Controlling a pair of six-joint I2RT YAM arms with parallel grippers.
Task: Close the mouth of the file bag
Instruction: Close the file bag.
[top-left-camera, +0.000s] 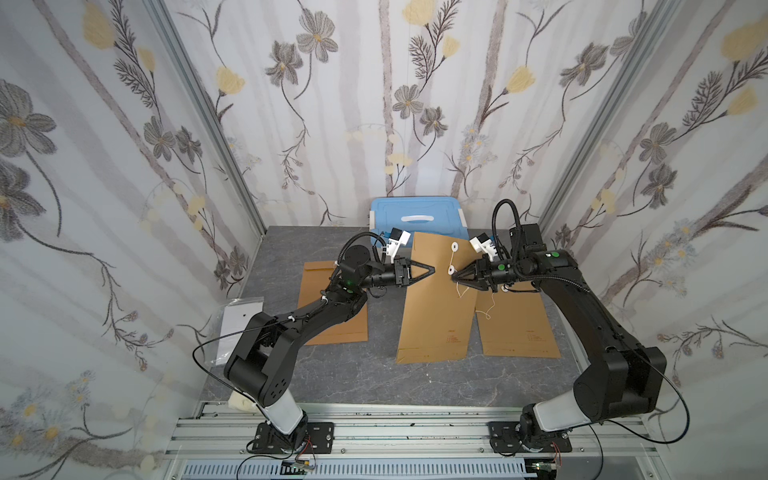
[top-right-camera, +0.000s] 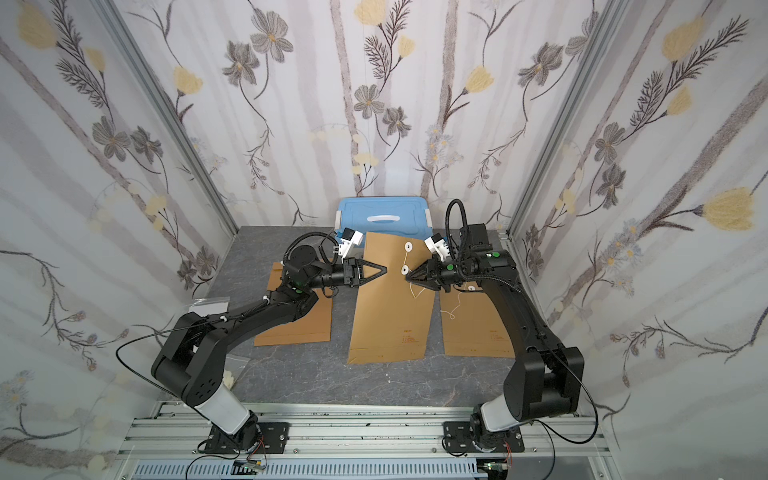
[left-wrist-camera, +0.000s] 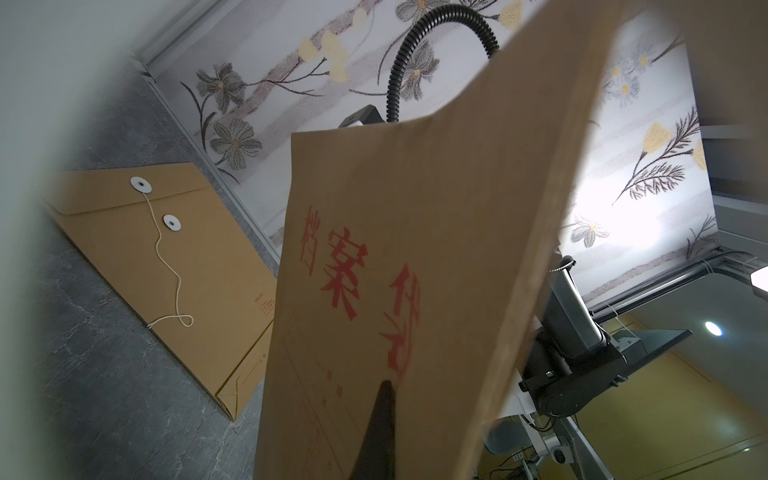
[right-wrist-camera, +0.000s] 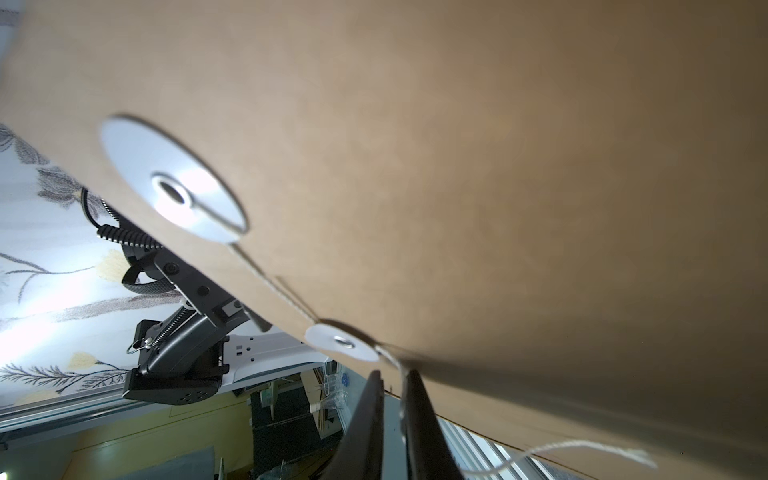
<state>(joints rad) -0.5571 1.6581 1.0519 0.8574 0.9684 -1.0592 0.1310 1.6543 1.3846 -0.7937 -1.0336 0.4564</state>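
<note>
The brown file bag (top-left-camera: 436, 316) (top-right-camera: 390, 320) stands in the middle with its top raised off the table. My left gripper (top-left-camera: 434, 269) (top-right-camera: 386, 269) is shut on its left edge; in the left wrist view one dark finger (left-wrist-camera: 386, 384) presses the printed face (left-wrist-camera: 415, 249). A white string (right-wrist-camera: 291, 301) runs from the flap disc (top-left-camera: 454, 247) (right-wrist-camera: 172, 183) to the lower disc (top-left-camera: 451, 270) (right-wrist-camera: 340, 343). My right gripper (top-left-camera: 454, 277) (top-right-camera: 407, 276) (right-wrist-camera: 392, 374) sits just beside the lower disc. Its jaws stand a narrow gap apart with the string passing between them. The loose tail (right-wrist-camera: 582, 446) hangs free.
Two more brown file bags lie flat, one on the left (top-left-camera: 332, 316) and one on the right (top-left-camera: 515, 328) (left-wrist-camera: 166, 249) with a loose string. A blue lidded box (top-left-camera: 415, 216) stands at the back wall. A white plastic sleeve (top-left-camera: 241, 324) lies by the left wall.
</note>
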